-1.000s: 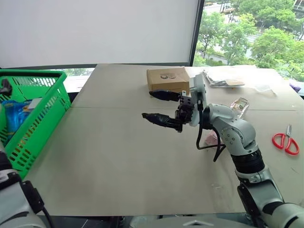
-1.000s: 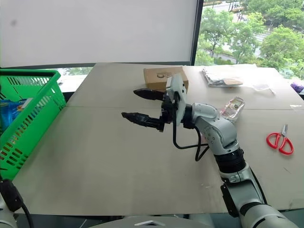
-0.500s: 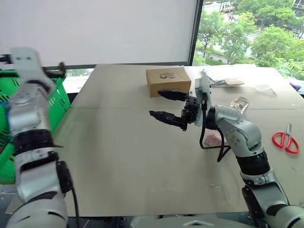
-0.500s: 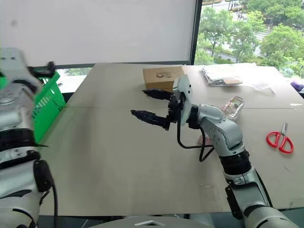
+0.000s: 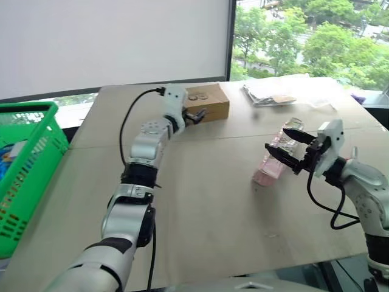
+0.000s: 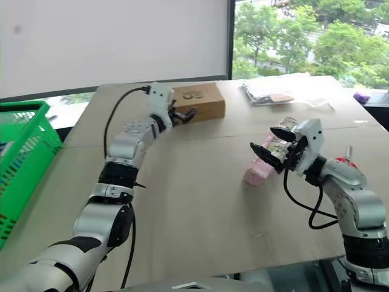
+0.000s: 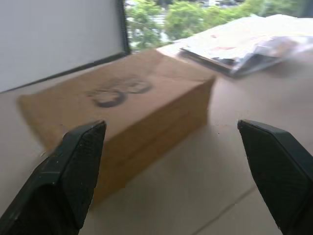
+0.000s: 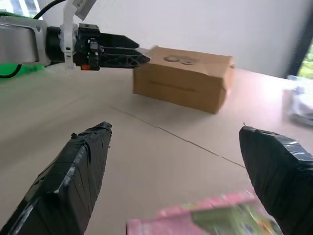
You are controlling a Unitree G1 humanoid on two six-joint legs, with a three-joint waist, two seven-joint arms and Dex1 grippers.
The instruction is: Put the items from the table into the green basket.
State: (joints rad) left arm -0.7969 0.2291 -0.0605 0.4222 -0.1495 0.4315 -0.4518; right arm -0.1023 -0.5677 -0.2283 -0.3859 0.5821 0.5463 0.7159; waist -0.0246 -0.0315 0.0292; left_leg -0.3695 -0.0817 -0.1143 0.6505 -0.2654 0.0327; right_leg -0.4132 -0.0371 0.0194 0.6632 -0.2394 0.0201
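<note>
A long clear-and-pink packet (image 5: 271, 163) lies on the beige table (image 5: 200, 213), right of the middle. My right gripper (image 5: 284, 143) hovers open just right of it, its fingers pointing over the packet's far half without touching; the packet's pink end (image 8: 205, 220) lies below the fingers. My left gripper (image 5: 194, 115) reaches far across the table and stands open at the front left corner of a cardboard box (image 5: 208, 103); nothing is between its fingers (image 7: 80, 161). The green basket (image 5: 33, 161) stands at the table's left edge with something blue and white inside.
The cardboard box (image 7: 122, 117) sits at the back middle of the table. Plastic bags and papers (image 5: 273, 94) lie at the back right by the window. A thin seam (image 5: 237, 135) crosses the tabletop.
The view has shifted. My left arm swung from the basket across to the cardboard box. My right gripper drew back to the right, ending beside the pink packet. Both stay open.
</note>
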